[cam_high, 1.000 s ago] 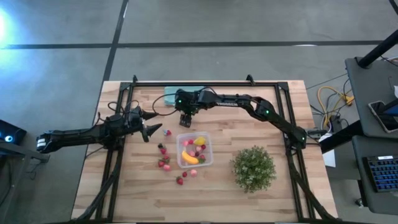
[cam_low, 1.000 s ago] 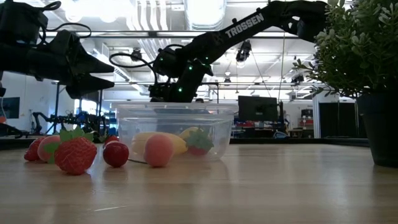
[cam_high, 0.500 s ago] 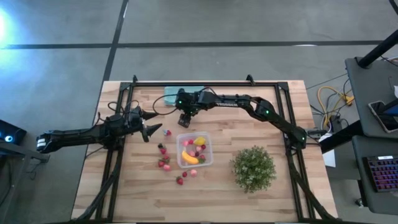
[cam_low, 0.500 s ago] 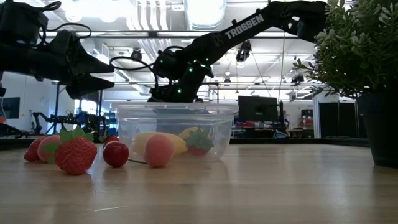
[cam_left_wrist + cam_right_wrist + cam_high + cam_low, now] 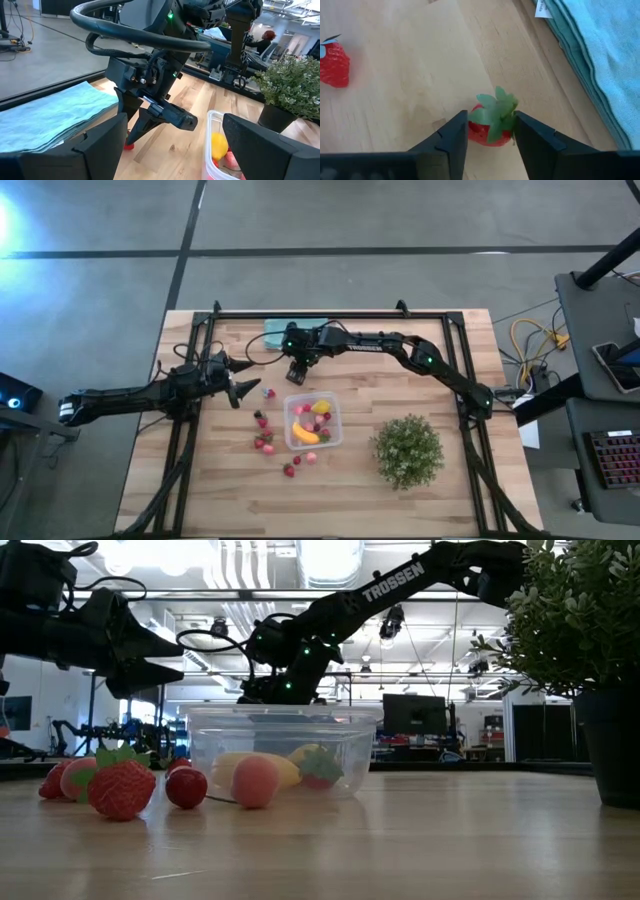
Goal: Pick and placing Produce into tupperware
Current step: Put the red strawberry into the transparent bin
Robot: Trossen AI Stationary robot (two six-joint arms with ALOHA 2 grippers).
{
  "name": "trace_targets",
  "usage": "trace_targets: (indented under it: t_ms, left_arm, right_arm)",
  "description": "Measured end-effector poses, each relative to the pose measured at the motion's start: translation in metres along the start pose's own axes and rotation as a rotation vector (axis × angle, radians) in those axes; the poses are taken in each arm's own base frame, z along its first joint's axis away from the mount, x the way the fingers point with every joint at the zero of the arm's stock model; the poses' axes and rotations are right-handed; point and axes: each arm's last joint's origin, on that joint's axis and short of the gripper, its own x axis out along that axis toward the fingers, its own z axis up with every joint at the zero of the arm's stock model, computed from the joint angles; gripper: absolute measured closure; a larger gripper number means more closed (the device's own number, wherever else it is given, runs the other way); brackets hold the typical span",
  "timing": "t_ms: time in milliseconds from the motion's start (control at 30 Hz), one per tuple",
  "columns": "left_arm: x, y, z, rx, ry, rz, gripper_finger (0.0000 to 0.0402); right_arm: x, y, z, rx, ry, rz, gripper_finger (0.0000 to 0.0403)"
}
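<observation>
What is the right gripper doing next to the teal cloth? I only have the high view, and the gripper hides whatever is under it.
Observer: The right wrist view shows the right gripper shut on a strawberry, one finger against each side, beside the teal cloth.
Operator: And the other arm, is it carrying anything?
Observer: No. In the left wrist view the left gripper has its fingers spread wide with nothing between them.
Operator: Is it down at the table?
Observer: No. The low view shows it raised off the table, above the loose fruit.
</observation>
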Motion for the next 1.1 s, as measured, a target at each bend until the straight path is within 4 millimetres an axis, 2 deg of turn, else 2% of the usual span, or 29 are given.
trace_targets:
  t_ms: [333, 667, 833, 967, 1100]
  left_arm:
    - [0.0, 0.0, 0.0, 0.0, 0.0, 0.0, 0.0088]
    - [0.0, 0.0, 0.0, 0.0, 0.001, 0.0, 0.0088]
    - [0.0, 0.0, 0.0, 0.0, 0.001, 0.0, 0.0088]
    - [0.0, 0.0, 0.0, 0.0, 0.001, 0.0, 0.0088]
    - [0.0, 0.0, 0.0, 0.0, 0.001, 0.001, 0.0088]
  right_arm:
    - [-0.002, 0.0, 0.001, 0.012, 0.003, 0.001, 0.0305]
    - [-0.016, 0.001, 0.004, 0.058, 0.045, 0.004, 0.0314]
    - [-0.049, 0.005, 0.014, 0.054, 0.039, 0.063, 0.0315]
    - [-0.091, 0.013, 0.018, -0.002, 0.059, 0.203, 0.0313]
    - [-0.124, 0.03, 0.009, -0.025, 0.145, 0.312, 0.0312]
